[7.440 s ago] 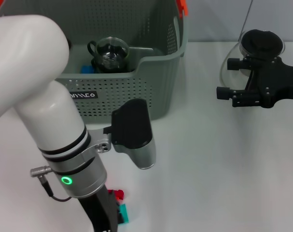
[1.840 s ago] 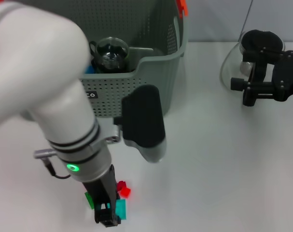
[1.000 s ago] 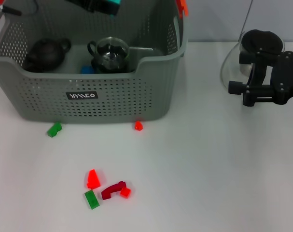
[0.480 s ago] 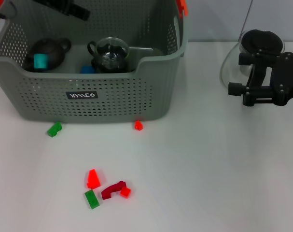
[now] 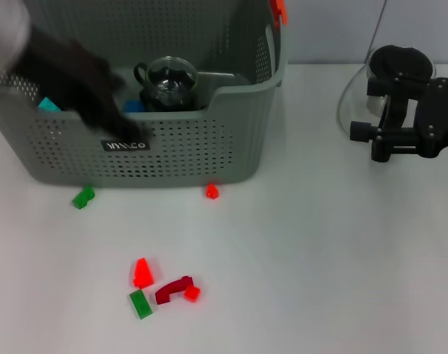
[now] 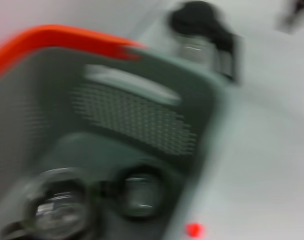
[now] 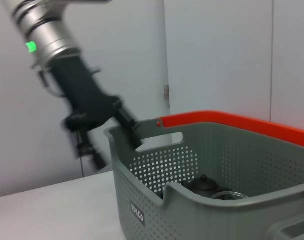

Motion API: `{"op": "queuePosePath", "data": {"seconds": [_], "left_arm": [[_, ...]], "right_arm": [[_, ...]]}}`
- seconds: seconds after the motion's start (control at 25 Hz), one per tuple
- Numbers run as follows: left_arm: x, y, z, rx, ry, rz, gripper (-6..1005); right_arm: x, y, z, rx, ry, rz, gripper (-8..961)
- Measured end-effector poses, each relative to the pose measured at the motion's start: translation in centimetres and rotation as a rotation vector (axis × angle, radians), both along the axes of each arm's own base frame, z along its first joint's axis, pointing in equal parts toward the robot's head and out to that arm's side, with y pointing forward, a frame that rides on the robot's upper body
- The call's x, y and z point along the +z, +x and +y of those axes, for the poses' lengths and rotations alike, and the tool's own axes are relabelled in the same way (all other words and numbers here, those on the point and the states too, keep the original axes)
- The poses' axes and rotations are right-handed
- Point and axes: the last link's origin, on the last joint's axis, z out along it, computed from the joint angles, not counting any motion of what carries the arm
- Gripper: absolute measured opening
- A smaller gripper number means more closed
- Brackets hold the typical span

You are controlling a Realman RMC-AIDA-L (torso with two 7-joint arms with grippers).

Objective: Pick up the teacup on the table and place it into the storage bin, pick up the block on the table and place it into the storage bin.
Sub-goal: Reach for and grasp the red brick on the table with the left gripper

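The left gripper [image 5: 113,118] hung blurred across the near left wall of the storage bin [image 5: 231,140]; whether it was wide or narrow I could not tell. The right gripper [image 5: 371,140] sat parked over the tabletop [image 5: 319,258] at the far right, its spread also unclear. Inside the bin lay one glass teapot [image 5: 168,81], one black teapot, one blue block and one cyan block [image 5: 48,105]. Six small blocks lay scattered on the tabletop: three bright red, two green, one dark red.

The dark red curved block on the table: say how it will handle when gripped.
The dark red curved block looks like rigid plastic, probably light. Its arched shape may let it twist between the fingers. A small red block touches it and would likely shift along.
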Motion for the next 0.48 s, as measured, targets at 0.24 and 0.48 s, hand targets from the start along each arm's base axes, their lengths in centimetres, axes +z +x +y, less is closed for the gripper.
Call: {"op": "queuePosePath", "data": {"seconds": [0.24,0.48], "left_arm": [[-3.8,1.4,-4.9,-0.171,-0.162,0.08,892],[-6.6,0.9,-7.1,-0.197,-0.274,0.144,892]], "right_arm": [[0.1,-0.3,0.3,-0.013,0.007,0.02,927],[0.2,-0.1,0.3,-0.032,0.009,0.028,927]]}}
